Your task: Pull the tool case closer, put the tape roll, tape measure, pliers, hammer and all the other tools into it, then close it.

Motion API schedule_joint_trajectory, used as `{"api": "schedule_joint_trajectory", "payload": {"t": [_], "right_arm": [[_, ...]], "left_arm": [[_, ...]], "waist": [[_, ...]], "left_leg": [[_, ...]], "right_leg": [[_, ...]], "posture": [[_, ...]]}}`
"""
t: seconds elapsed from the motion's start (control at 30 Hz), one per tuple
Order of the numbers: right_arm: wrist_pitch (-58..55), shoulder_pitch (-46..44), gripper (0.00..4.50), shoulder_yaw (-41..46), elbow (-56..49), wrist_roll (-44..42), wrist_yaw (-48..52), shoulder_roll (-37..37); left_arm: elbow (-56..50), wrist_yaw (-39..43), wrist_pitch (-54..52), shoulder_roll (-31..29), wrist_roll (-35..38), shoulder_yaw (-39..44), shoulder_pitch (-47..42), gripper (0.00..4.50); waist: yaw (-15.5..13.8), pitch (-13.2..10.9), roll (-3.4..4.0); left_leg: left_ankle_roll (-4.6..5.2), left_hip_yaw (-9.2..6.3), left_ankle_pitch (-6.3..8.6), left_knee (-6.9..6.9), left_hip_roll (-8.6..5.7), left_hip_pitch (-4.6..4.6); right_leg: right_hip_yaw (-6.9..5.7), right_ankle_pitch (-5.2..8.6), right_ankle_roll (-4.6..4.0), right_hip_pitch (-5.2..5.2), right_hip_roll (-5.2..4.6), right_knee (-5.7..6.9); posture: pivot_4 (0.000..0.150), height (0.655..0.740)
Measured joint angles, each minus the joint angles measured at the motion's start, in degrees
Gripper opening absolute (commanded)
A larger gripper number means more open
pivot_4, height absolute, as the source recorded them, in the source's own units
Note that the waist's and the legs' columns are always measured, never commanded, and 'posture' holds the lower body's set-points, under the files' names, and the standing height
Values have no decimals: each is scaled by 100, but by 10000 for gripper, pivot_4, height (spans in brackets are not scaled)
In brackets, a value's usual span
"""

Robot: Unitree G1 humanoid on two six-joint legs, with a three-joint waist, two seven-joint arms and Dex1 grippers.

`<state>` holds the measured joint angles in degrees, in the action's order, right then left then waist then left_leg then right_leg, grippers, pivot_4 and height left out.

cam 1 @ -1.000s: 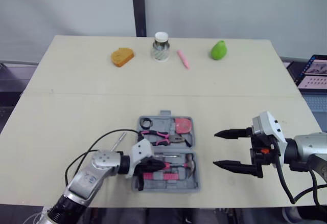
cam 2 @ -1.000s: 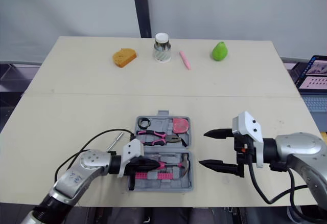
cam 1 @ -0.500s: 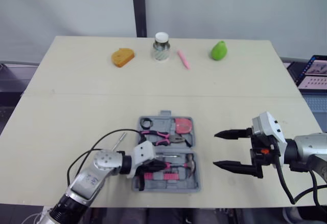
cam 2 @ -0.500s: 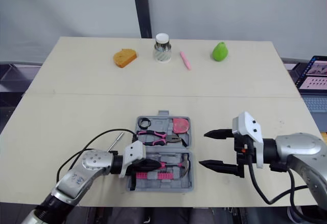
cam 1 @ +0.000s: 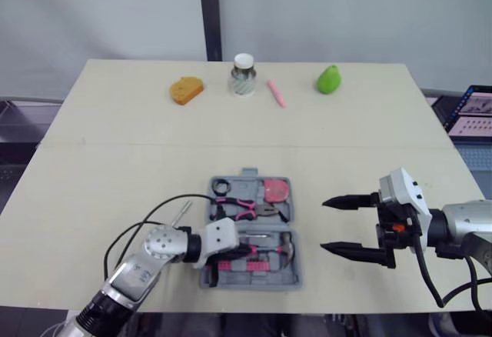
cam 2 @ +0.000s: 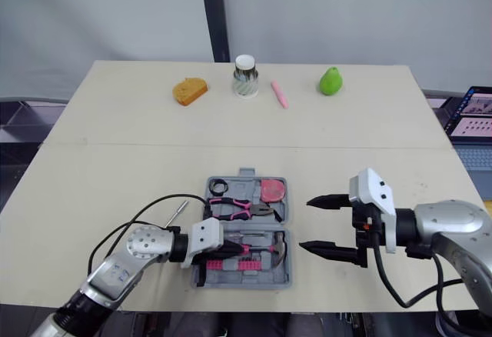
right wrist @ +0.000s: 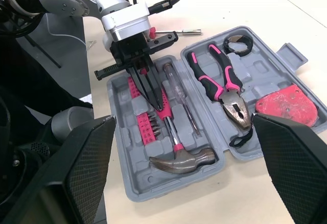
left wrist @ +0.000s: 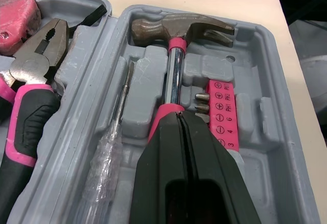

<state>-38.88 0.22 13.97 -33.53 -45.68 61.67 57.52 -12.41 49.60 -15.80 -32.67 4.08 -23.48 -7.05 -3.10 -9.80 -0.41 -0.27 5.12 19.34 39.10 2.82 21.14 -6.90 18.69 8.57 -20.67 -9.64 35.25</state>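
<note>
Reaching low into the open tool case (cam 1: 254, 277) near the table's (cam 1: 115, 160) front edge, the left gripper (left wrist: 179, 117) is holding its 2 fingers pressed together over the 1 hammer (left wrist: 176, 55), beside 1 pliers (right wrist: 219, 83), while the right gripper (cam 1: 324, 225) is hovering spread alongside

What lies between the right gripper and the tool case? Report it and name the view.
The stretch is bare. In the left eye view, plain table runs from the open right gripper to the tool case.

left pincer (cam 1: 241, 250): fingers pressed together | right pincer (cam 1: 324, 225): fingers spread wide
</note>
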Motion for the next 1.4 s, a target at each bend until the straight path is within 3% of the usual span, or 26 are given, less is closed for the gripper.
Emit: {"api": "schedule_joint_trajectory", "payload": {"t": [0.67,0.87,1.0,1.13,1.3,1.4], "right_arm": [[13,32,45000,2,-7,11,-96,-2],[146,39,45000,2,239,90,-83,-122],[231,32,45000,6,678,136,-96,-362],[535,137,45000,50,1348,420,-100,-521],[891,337,45000,322,2459,783,-104,-680],[1230,316,45000,366,3087,1052,-55,-735]], "left_arm": [[127,-24,141,-68,-119,-144,-19,724],[133,156,-555,-17,699,493,105,724],[-211,103,-1517,-227,1573,1616,105,724],[-678,-105,-2027,-604,2159,2882,161,18899],[-371,-213,-1891,-1066,2182,4325,971,43245],[-17,-237,-1564,-1202,2067,5202,1680,44349]], "waist": [[25,83,39],[69,78,32],[118,44,24],[160,25,9],[207,3,13],[231,-1,9]], "left_leg": [[3,1,10,-2,1,-4],[3,1,11,-4,6,4],[4,0,12,-4,7,15],[6,4,18,-6,5,16],[4,19,20,-15,6,12],[2,32,22,-20,8,16]], "right_leg": [[0,0,0,7,1,-29],[-2,0,0,-1,7,-24],[-3,0,1,-7,7,-12],[-2,-2,4,-5,7,-21],[2,-2,5,-15,8,-22],[9,-2,5,-32,8,-20]], "posture": [[1500,7400],[1500,7400],[1500,7400],[1500,7400],[1500,7400],[1500,7400]]}}
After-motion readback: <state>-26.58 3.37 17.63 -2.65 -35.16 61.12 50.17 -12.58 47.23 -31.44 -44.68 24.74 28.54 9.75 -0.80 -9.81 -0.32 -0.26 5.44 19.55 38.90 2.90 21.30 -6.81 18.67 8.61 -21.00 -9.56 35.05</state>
